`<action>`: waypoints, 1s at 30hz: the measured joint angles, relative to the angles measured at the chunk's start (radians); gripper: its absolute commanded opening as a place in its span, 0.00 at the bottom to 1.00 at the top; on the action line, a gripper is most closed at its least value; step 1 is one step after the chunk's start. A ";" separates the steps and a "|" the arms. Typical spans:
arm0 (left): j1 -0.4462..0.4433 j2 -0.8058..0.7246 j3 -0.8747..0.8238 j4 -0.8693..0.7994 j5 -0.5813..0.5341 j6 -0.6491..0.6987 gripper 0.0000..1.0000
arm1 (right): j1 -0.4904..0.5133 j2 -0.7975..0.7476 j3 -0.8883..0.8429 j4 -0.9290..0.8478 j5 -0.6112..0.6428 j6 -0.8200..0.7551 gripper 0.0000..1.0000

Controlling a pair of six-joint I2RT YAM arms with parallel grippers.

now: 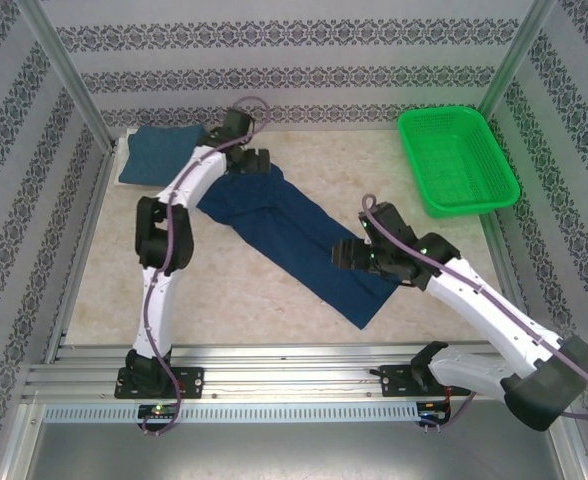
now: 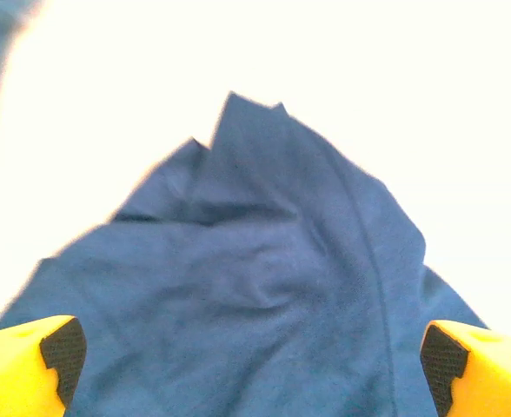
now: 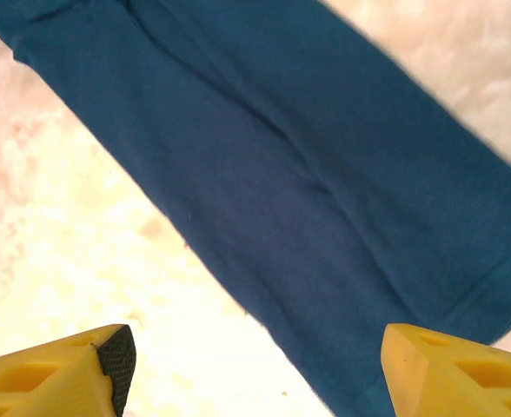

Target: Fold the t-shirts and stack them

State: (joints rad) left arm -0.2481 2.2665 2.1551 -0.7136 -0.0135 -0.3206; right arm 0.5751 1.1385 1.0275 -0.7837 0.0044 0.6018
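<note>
A dark navy t-shirt (image 1: 294, 235) lies folded into a long strip, running diagonally from the back left toward the front right of the table. My left gripper (image 1: 252, 160) hovers over its far end, and the left wrist view shows the jaws wide open (image 2: 251, 369) above the rumpled cloth (image 2: 264, 287) with nothing between them. My right gripper (image 1: 354, 250) is over the strip's near end. Its jaws are open too (image 3: 264, 373), straddling the shirt's long edge (image 3: 325, 174). A lighter teal t-shirt (image 1: 159, 155) lies folded at the back left corner.
A green mesh basket (image 1: 459, 160) stands at the back right. Patterned walls and metal posts enclose the beige table (image 1: 224, 290) on three sides. The arm bases sit on the rail along the front edge.
</note>
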 measured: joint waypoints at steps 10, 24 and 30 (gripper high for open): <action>0.024 -0.276 -0.312 0.023 -0.077 -0.041 0.53 | -0.129 0.327 0.012 0.103 0.066 -0.276 0.55; 0.007 0.076 -0.215 0.033 -0.061 -0.111 0.53 | -0.078 0.406 -0.146 0.162 0.061 -0.232 0.48; 0.003 0.211 -0.011 -0.016 -0.047 -0.110 0.54 | 0.003 0.407 -0.225 0.189 0.056 -0.122 0.48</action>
State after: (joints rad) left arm -0.2447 2.4771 2.1445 -0.7300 -0.0601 -0.4305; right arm 0.5785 1.5452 0.8024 -0.5949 0.0605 0.4801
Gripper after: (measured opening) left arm 0.534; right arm 0.477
